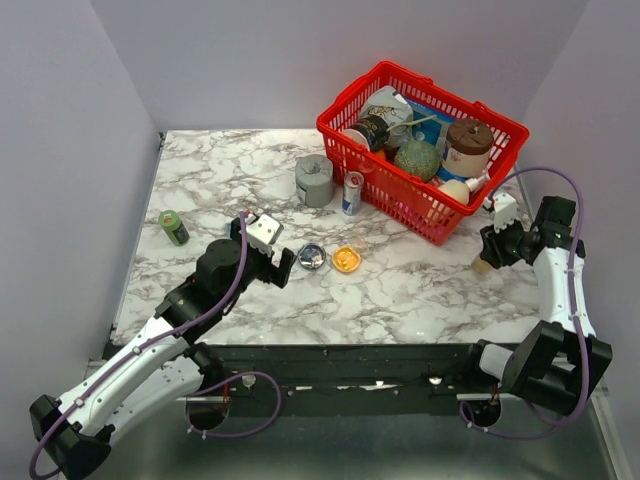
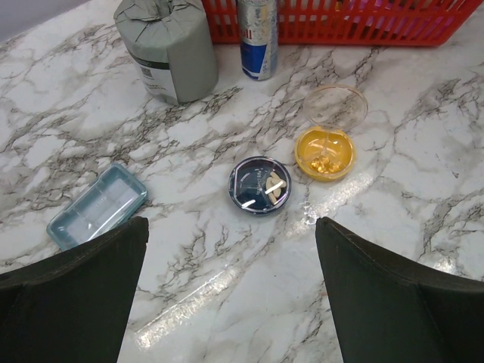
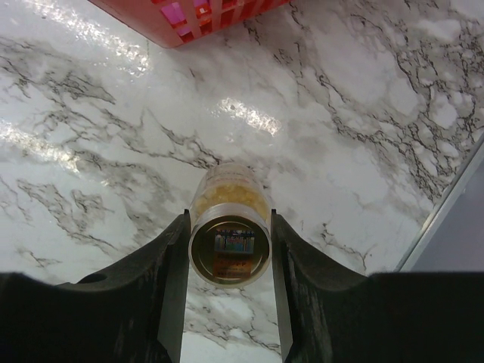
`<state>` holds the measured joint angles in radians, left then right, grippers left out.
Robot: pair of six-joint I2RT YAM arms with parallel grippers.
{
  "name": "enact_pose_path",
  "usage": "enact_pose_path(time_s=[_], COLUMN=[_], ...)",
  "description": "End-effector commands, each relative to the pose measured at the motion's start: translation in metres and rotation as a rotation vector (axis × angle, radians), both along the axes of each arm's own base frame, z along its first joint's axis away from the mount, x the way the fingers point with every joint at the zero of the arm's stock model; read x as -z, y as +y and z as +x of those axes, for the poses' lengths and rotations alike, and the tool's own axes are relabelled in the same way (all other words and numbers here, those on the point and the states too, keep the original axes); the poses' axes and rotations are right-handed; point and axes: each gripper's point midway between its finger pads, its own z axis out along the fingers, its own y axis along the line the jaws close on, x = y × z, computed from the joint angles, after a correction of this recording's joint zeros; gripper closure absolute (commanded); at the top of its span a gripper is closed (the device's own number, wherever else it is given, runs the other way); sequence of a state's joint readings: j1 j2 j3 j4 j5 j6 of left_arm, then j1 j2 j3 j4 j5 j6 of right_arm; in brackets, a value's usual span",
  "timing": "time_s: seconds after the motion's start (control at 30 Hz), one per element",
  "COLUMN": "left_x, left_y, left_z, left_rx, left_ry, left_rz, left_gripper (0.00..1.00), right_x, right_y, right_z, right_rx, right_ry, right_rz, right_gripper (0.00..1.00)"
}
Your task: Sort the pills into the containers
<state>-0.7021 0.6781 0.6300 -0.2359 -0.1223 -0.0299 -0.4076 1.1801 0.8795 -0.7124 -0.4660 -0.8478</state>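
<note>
The translucent orange dish [image 1: 346, 259] holds small yellow pills and also shows in the left wrist view [image 2: 325, 153]. The silvery dish with a dark bluish inside [image 1: 311, 257] sits just left of it and holds a few pale oblong pills [image 2: 274, 185]. My left gripper [image 1: 276, 262] is open and empty, hovering just left of and nearer than the silvery dish [image 2: 260, 185], with its jaws wide apart [image 2: 231, 227]. My right gripper [image 1: 492, 250] is shut on a small clear pill bottle [image 3: 229, 227] of yellow pills, held tilted above the table's right side.
A clear round lid [image 2: 336, 106] lies behind the orange dish. A pale blue flat tray [image 2: 98, 204] lies at the left. A grey squat cylinder [image 1: 314, 180] and a drink can [image 1: 352, 192] stand behind the dishes. A red plastic basket [image 1: 420, 150] fills the back right. A green bottle [image 1: 173, 227] lies at the left.
</note>
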Motion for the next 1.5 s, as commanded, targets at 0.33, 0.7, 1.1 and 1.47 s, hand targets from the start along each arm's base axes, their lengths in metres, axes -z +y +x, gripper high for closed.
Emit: enact_pose_path(time_s=[0.33,0.7,1.1,1.47], left_x=[0.009,0.003,0.067,0.133], left_y=[0.004,-0.02,-0.062,-0.074], left_z=[0.0,-0.008,-0.015,-0.006], left_rx=[-0.014,0.05,0.043,-0.072], left_ry=[0.022,0.092,0.351,0.577], left_rz=[0.026,-0.126,-0.526,-0.534], left_gripper=[0.01,0.01,0.12,0.76], right_x=[0.008,-0.005,-0.069,-0.02], right_y=[-0.005,0.008,0.184,0.257], right_z=[0.01,-0.001,-0.033,0.079], right_rx=[-0.008,-0.078,-0.763,-0.638], right_ry=[-0.017,-0.021,-0.198,-0.15], right_rz=[-0.003,0.014,0.164,-0.089], right_gripper=[0.69,0.21,0.59,0.8])
